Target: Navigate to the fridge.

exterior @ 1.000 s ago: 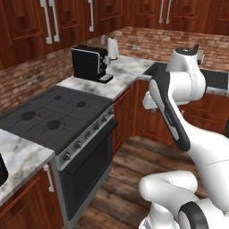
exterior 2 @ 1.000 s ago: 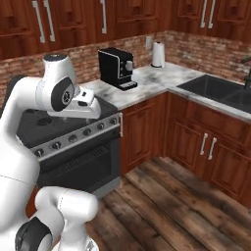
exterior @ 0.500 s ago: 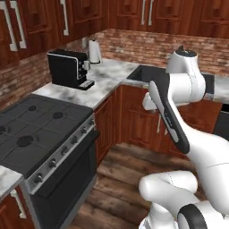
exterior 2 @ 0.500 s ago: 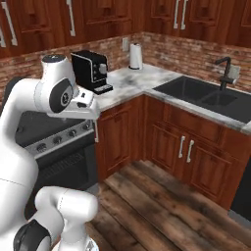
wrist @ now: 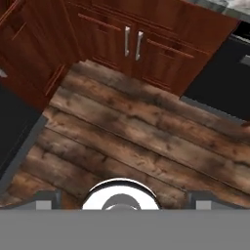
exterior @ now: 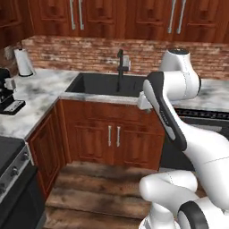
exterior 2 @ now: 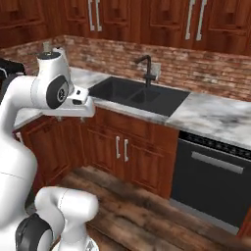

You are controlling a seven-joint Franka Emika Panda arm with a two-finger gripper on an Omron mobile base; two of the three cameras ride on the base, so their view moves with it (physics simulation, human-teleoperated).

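The fridge is out of view. The arm is folded in front of the base, with the hand (exterior: 142, 100) held at counter height, also seen from the other side as the hand (exterior 2: 80, 96). In the hand view my gripper (wrist: 124, 199) points down at the wooden floor (wrist: 146, 146). Its two fingertips (wrist: 46, 197) stand far apart with nothing between them, so it is open.
A black sink (exterior: 105, 82) with a dark faucet (exterior: 120, 60) is set in the marble counter (exterior 2: 215, 117) straight ahead. A black dishwasher (exterior 2: 213, 176) stands to its right. At the left are a coffee machine (exterior: 4, 89), a paper towel roll (exterior: 23, 61) and the stove (exterior: 9, 179).
The whole picture has shifted: the base has turned right. The stove and coffee machine slid to the left edge, and the sink and dishwasher came into view. The arm's pose is unchanged.
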